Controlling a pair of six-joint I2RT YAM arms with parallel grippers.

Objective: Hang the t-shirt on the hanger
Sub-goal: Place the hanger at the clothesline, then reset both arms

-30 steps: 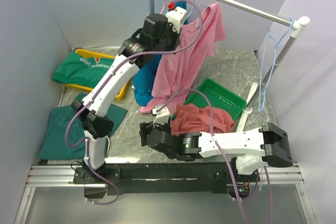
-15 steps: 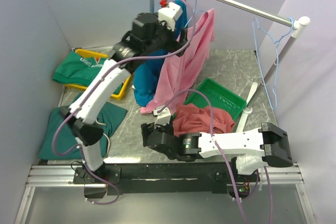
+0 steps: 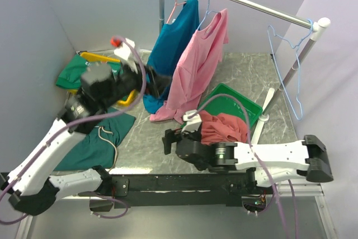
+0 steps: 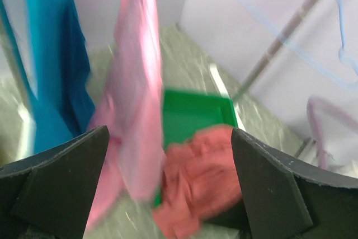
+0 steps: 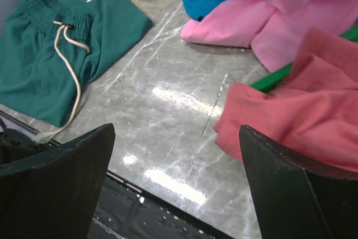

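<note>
The bright pink t-shirt [image 3: 204, 62] hangs from a light-blue hanger [image 3: 209, 5] hooked over the white rail [image 3: 251, 4]. Its hem rests on the table. My left gripper [image 3: 162, 84] is well left of and below the rail, apart from the t-shirt. Its wrist view is blurred, with the t-shirt [image 4: 137, 93] ahead. This left gripper [image 4: 170, 177] is open with nothing between the fingers. My right gripper [image 3: 168, 141] is low over the table's front, open and holding nothing [image 5: 176, 177], with the t-shirt's hem [image 5: 268, 20] beyond it.
A teal-blue shirt [image 3: 173, 43] hangs left of the t-shirt. A spare light-blue hanger [image 3: 285, 43] hangs at the rail's right end. A rose-red garment [image 3: 224, 127] spills from the green tray [image 3: 240, 102]. Green shorts [image 3: 89, 138] and a yellow tray [image 3: 106, 60] lie at the left.
My left gripper has opened and let go at the rail, then swung left and toward the front. The t-shirt now hangs freely on its hanger. My right gripper opened wider.
</note>
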